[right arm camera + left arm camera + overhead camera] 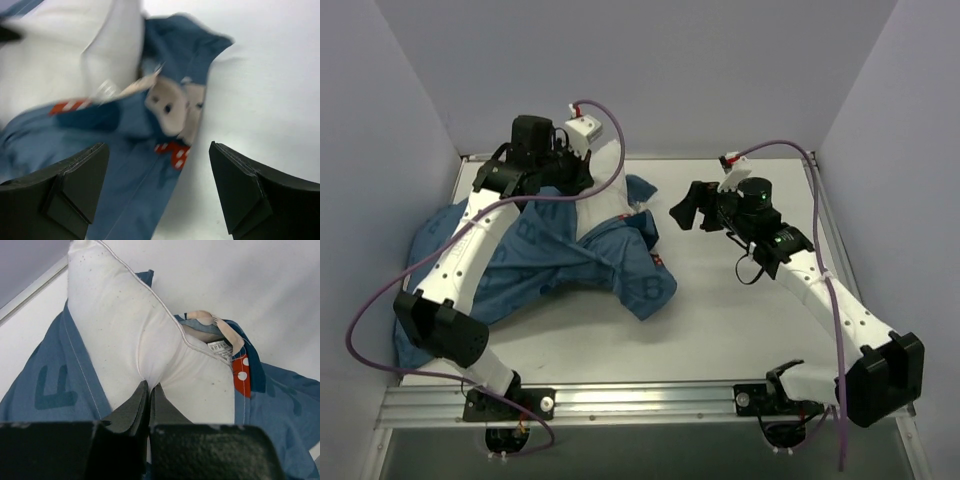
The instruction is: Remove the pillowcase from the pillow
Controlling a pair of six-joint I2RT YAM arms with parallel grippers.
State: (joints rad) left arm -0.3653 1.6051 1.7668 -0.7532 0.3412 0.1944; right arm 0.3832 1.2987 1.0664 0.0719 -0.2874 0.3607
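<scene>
The dark blue lettered pillowcase lies crumpled on the left half of the table. The white pillow sticks out of its far end. My left gripper is shut on a pinch of the pillow's white fabric, with the pillowcase bunched around it. My right gripper is open and empty, just right of the pillowcase's edge and apart from it. In the right wrist view the pillowcase with its mouse face and the pillow lie ahead of the open jaws.
Grey walls enclose the table on the left, back and right. A metal rail runs along the near edge. A purple cable loops over the left arm above the pillow.
</scene>
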